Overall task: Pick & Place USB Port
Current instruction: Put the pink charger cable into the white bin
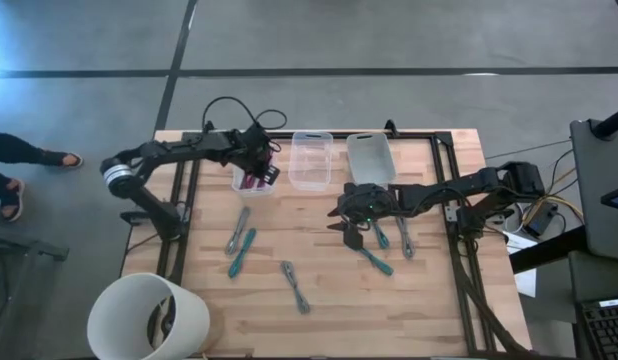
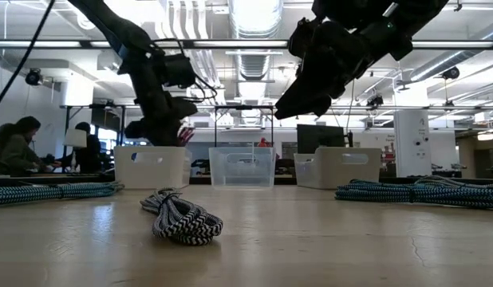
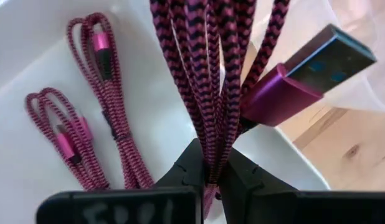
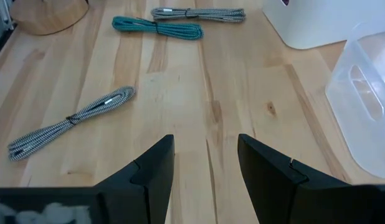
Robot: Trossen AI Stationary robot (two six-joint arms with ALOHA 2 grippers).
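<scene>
The left arm reaches toward 3 o'clock, and its left gripper (image 1: 261, 168) is squeezed tight. The right arm reaches toward 9 o'clock, its right gripper (image 1: 341, 221) partly open and holding nothing.

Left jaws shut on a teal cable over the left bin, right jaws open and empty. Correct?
Not quite: the cable in the left gripper is magenta, not teal, as the left wrist view shows. The rest holds: it hangs over the left bin, which already holds two magenta cables, and the right gripper has its jaws open and empty above the table.
</scene>
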